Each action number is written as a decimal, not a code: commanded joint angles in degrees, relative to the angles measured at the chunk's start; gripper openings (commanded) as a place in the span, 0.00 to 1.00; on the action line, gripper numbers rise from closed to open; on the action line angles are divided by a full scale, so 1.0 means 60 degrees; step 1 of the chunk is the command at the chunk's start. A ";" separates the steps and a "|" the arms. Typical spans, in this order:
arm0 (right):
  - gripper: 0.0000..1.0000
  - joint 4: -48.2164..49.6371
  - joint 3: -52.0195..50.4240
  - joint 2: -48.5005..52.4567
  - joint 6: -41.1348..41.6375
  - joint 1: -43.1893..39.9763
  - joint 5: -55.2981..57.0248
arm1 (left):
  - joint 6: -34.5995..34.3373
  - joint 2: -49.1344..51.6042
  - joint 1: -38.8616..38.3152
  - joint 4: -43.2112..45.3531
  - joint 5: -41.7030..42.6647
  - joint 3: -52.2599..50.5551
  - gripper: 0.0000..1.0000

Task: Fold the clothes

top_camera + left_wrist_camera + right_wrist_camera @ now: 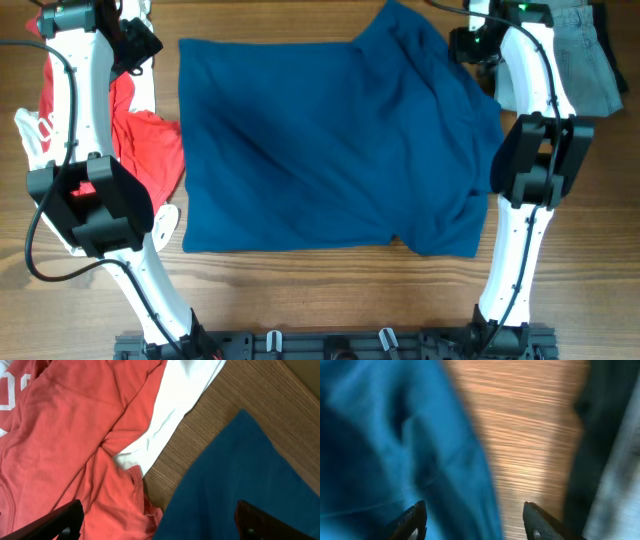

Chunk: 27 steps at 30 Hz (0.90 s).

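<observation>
The clothes, a dark blue shirt (320,150), lie spread across the middle of the table, with the right side doubled over and rumpled. My left gripper (140,45) hovers open at the shirt's far left corner. In the left wrist view it (160,525) spans the seam where the blue shirt (240,475) meets a red shirt (65,435). My right gripper (468,45) is at the far right corner. In the blurred right wrist view its jaws (476,522) stand apart over the blue shirt's edge (380,435) and bare wood, with nothing pinched.
The red shirt (150,150) with white parts (170,405) lies bunched along the left edge, touching the blue one. Light denim jeans (585,55) sit at the far right corner, close to my right gripper. Bare table (320,290) runs along the front.
</observation>
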 commanded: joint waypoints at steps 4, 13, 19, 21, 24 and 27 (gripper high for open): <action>0.56 -0.0044 -0.0240 -0.0193 -0.0994 0.0342 -0.0780 | -0.0087 -0.0033 -0.0018 0.0025 0.0076 0.0011 0.97; 0.29 0.0284 -0.0350 0.0240 -0.1151 0.0346 -0.0827 | -0.0091 -0.0033 -0.0018 0.0029 0.0076 0.0011 0.97; 0.11 0.0692 -0.0350 0.0262 -0.1093 0.0342 -0.1075 | -0.0095 -0.0033 -0.0018 0.0029 0.0076 0.0011 0.98; 0.16 0.0576 -0.0353 0.0273 -0.1122 0.0342 -0.1129 | -0.0095 -0.0033 -0.0018 0.0025 0.0076 0.0011 0.97; 0.29 0.0459 -0.0350 0.0299 -0.1198 0.0346 -0.1228 | -0.0095 -0.0033 -0.0018 0.0025 0.0080 0.0011 0.97; 0.35 0.0466 -0.0353 0.0437 -0.1195 0.0342 -0.1417 | -0.0095 -0.0033 -0.0018 0.0022 0.0080 0.0011 0.97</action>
